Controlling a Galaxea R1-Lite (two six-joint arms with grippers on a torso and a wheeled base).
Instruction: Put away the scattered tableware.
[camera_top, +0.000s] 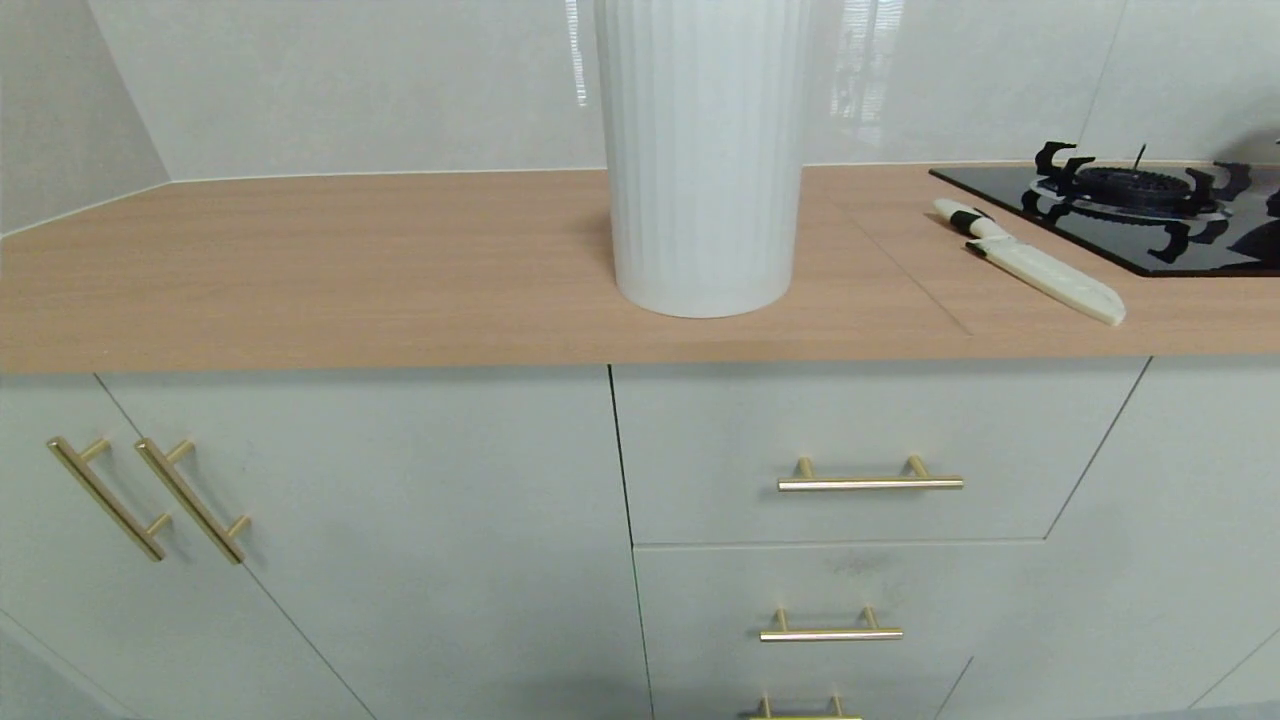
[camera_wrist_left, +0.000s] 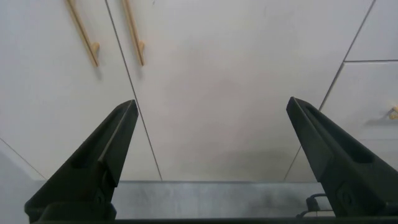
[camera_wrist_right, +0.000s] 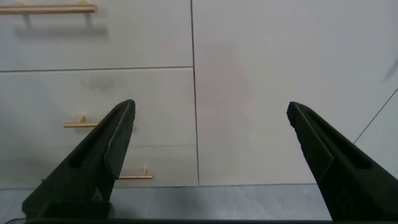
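Your left gripper (camera_wrist_left: 211, 102) and right gripper (camera_wrist_right: 210, 103) both gaped empty before the cabinets (camera_wrist_left: 236, 81); the knife (camera_top: 1030, 262) lay beside the stove (camera_top: 1130, 210).

Glossy pale wall tiles (camera_top: 350, 90) are rising behind the wooden countertop (camera_top: 300, 270); grey cabinets (camera_top: 420, 540) with brass handles (camera_top: 870, 484) are standing below it.

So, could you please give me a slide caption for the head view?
White ribbed container and a knife beside the hob, on a wooden counter.
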